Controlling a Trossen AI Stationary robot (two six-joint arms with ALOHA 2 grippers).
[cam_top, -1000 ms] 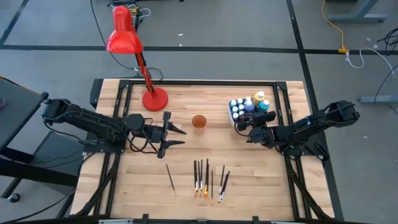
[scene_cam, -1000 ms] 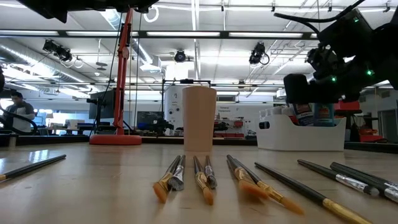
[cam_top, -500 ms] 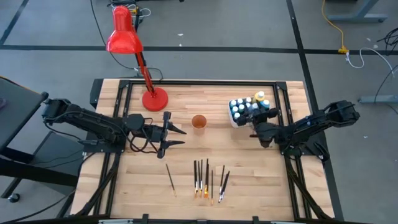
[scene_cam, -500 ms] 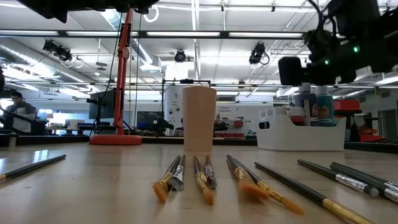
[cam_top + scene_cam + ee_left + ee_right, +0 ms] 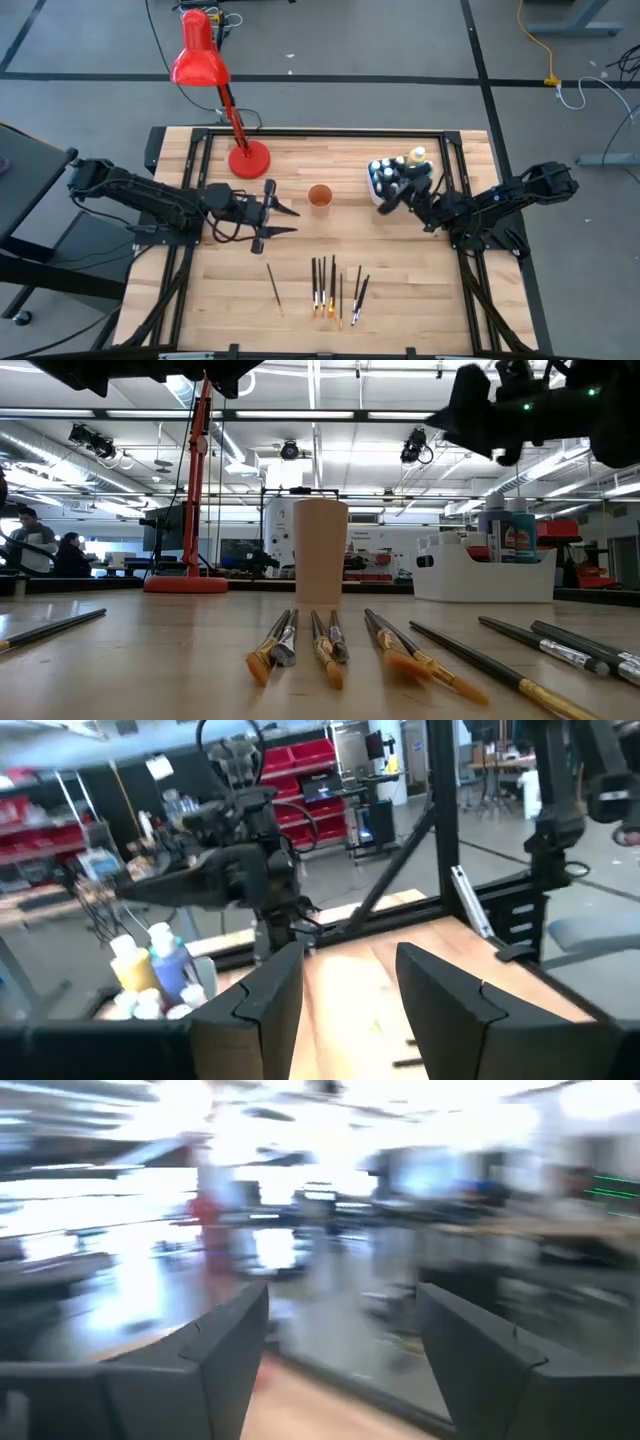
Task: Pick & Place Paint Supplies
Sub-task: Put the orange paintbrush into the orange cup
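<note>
**Empty right pincer swinging above the bottle tub**

The chief risk lay at the white rounded plastic tub (image 5: 385, 186) — the right pincer (image 5: 392, 200) hung just beside it, fingers spread wide and holding nothing, and its wrist view was smeared by motion. A fast swing so near the tub could, in my judgement, clip the small paint bottles (image 5: 398, 170) standing packed inside it, tip one, or shove the tub across the pale wooden bench (image 5: 300, 250). A second hazard sat on the far side of the tub: the small orange cup (image 5: 320, 197), light enough to topple if an arm crossed low toward the brushes.

The left pincer (image 5: 282, 218) waited beyond the cup from the tub, also parted and empty, near the red desk lamp (image 5: 210, 75).

Counts — one tub, one cup, one lamp. The bottles numbered roughly ten; the arm hid some, so no firm figure. The thin dark-handled paintbrushes (image 5: 330, 285) lay on the bench well apart from the tub: about nine in a loose row plus one stray, ten as best I could tell.
</note>
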